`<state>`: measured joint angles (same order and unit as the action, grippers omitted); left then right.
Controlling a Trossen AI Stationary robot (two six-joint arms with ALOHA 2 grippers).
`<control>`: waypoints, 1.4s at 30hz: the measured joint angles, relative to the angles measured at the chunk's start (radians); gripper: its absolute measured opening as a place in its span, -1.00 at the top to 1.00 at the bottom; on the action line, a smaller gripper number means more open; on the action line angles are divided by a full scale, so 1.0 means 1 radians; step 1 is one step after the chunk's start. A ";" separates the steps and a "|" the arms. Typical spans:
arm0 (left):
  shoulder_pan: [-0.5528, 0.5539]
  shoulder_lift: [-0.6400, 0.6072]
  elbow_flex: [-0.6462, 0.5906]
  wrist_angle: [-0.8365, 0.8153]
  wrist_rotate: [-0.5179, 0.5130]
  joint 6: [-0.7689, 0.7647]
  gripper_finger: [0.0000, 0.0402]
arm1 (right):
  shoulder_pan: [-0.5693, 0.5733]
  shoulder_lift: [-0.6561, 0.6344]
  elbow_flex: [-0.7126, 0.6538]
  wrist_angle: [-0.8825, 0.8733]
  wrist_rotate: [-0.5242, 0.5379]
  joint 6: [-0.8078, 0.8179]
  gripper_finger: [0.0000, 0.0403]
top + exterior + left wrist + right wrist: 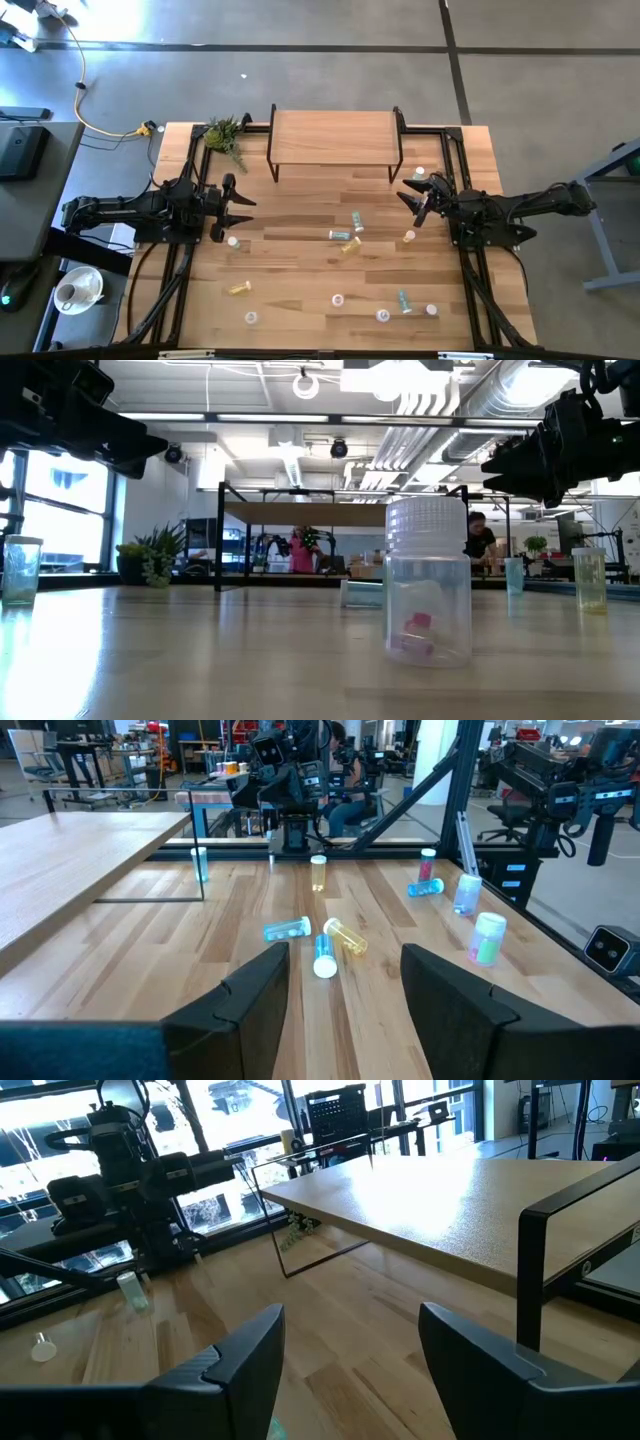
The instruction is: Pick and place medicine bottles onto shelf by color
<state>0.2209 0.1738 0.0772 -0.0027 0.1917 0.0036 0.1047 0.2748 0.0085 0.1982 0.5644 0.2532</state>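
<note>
The shelf, a light-wood board on thin black legs, stands at the table's far middle and nothing stands on it. Several small white-capped bottles lie or stand on the table. Two teal ones and a yellow one lie in the middle, and a yellow one stands upright. More are scattered along the near edge. My left gripper is open at the left, pointing level toward the middle bottles. My right gripper is open at the right, facing the shelf.
A small green plant sits at the far left corner beside the shelf. One bottle stands by the shelf's right leg and another stands just near my left gripper. Black frame rails run along both table sides. A clear bottle stands close to the low camera.
</note>
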 joint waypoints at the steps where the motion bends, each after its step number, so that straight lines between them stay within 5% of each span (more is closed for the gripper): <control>1: 0.000 0.000 0.000 0.000 0.000 0.000 0.08 | 0.000 0.000 0.000 0.000 0.000 0.000 -0.10; 35: 0.000 0.000 0.000 -0.009 -0.001 -0.099 0.08 | 0.000 0.000 0.000 0.000 0.000 0.000 -0.10; 42: 0.000 0.000 0.000 -0.098 -0.149 -0.217 0.08 | 0.000 0.000 0.000 0.000 0.000 0.000 -0.10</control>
<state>0.2207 0.1741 0.0776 -0.1010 0.0426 -0.2138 0.1043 0.2748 0.0086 0.1985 0.5644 0.2535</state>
